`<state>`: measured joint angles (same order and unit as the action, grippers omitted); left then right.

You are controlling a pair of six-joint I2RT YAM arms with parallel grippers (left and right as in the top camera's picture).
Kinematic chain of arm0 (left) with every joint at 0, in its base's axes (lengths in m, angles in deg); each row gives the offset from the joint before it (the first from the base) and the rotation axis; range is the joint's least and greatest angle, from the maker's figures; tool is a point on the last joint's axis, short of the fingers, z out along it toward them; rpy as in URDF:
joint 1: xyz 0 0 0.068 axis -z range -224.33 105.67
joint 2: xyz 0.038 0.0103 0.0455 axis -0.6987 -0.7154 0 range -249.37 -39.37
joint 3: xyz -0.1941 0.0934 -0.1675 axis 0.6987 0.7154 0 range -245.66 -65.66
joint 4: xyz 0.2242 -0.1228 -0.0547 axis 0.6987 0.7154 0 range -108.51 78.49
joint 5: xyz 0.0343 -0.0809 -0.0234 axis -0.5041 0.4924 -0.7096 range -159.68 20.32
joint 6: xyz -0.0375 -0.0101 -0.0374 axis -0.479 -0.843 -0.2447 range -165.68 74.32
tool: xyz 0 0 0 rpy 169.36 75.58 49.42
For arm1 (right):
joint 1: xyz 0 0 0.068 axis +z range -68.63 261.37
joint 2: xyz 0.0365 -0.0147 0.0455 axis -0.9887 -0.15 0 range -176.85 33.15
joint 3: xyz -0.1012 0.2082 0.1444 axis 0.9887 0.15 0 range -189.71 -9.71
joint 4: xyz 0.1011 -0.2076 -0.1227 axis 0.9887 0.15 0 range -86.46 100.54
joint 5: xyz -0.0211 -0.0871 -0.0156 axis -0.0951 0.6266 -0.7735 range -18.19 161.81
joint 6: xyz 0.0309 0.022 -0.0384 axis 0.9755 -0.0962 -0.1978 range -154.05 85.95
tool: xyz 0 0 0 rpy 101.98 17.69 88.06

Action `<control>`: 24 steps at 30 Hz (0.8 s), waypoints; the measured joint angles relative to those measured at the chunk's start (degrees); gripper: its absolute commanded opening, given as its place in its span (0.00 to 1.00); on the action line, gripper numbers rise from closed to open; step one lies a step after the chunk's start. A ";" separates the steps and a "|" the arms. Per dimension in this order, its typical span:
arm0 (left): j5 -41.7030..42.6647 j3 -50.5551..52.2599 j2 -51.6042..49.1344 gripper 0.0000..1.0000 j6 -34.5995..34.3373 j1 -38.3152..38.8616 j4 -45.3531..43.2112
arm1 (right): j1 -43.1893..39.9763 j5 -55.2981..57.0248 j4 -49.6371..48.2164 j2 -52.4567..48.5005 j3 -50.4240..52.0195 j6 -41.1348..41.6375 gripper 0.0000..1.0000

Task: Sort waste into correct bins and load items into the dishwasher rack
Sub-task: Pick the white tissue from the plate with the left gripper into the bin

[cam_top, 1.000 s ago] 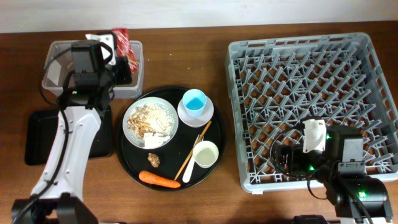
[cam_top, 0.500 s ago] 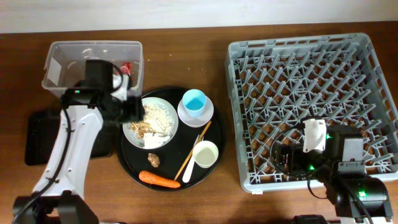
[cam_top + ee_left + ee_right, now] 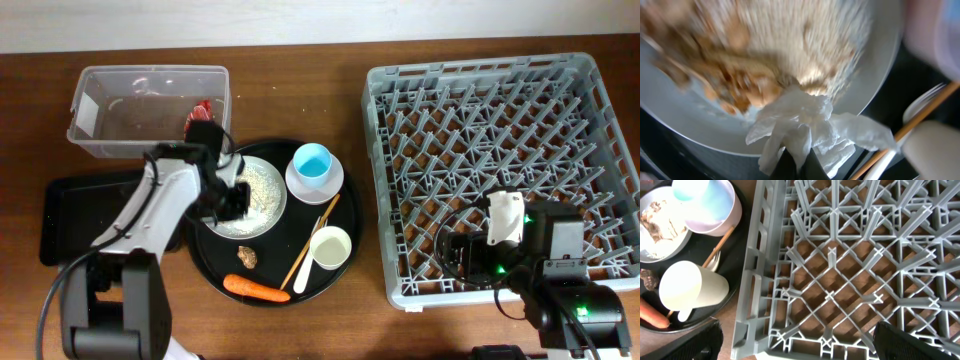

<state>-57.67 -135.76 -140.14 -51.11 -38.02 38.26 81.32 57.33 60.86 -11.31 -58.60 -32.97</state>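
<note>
Left end effector (image 3: pixel 794 164) is, as far as we can see, pinched closed over the white tissue (image 3: pixel 810 125), which lies at the rim of the white plate (image 3: pixel 680 120) beside the rice (image 3: pixel 805 45) (this view is blurred). Our right end effector (image 3: pixel 797 332) hovers spread wide and empty over the dishwasher rack (image 3: pixel 840 275). We find the red wrapper (image 3: pixel 203 108) in the clear tub (image 3: pixel 100 140).

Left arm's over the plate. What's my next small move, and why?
Probably open the left gripper, then close it on the white tissue and lift it: its tips sit at the tissue's lower edge, grip unclear, and the tissue lies on the plate rim beside the rice.
</note>
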 measured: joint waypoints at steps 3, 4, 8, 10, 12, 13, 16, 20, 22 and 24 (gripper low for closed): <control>-0.94 -14.84 0.50 0.00 0.90 -2.54 5.11 | 0.00 -0.02 -0.07 0.00 0.00 0.04 0.99; -2.47 -16.20 1.18 0.00 1.18 -3.69 0.85 | 0.00 -0.02 0.07 0.02 0.00 0.02 0.99; -8.02 -17.44 0.42 0.24 1.38 -6.56 -18.16 | 0.00 -0.02 0.04 -0.04 0.00 0.02 0.99; -9.05 -17.75 -3.61 0.47 1.55 -6.56 -22.18 | 0.00 -0.02 0.00 0.00 0.00 0.02 0.98; -10.19 -17.75 -7.67 0.61 1.73 -6.54 -22.43 | 0.00 -0.02 -0.02 0.00 0.00 0.00 0.99; -10.67 -17.75 -7.91 0.63 1.75 -6.56 -22.40 | 0.00 -0.02 -0.02 0.00 0.00 0.04 0.99; -11.08 -17.75 -7.19 0.67 1.75 -6.54 -22.10 | 0.00 -0.02 -0.02 0.00 0.00 0.00 0.99; -11.41 -17.77 -4.61 0.77 1.77 -6.54 -19.93 | 0.00 -0.02 -0.04 0.00 0.00 0.04 0.99; -12.33 -17.81 -4.59 0.99 1.77 -6.49 -17.18 | 0.00 -0.02 -0.09 0.00 0.00 0.00 0.99; -16.85 -17.79 -4.70 0.99 0.72 -6.45 -14.93 | 0.00 -0.02 -0.07 0.00 0.00 0.00 0.99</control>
<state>-74.52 -153.56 -144.84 -50.39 -44.47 23.33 81.32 57.31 60.79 -11.31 -58.60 -32.97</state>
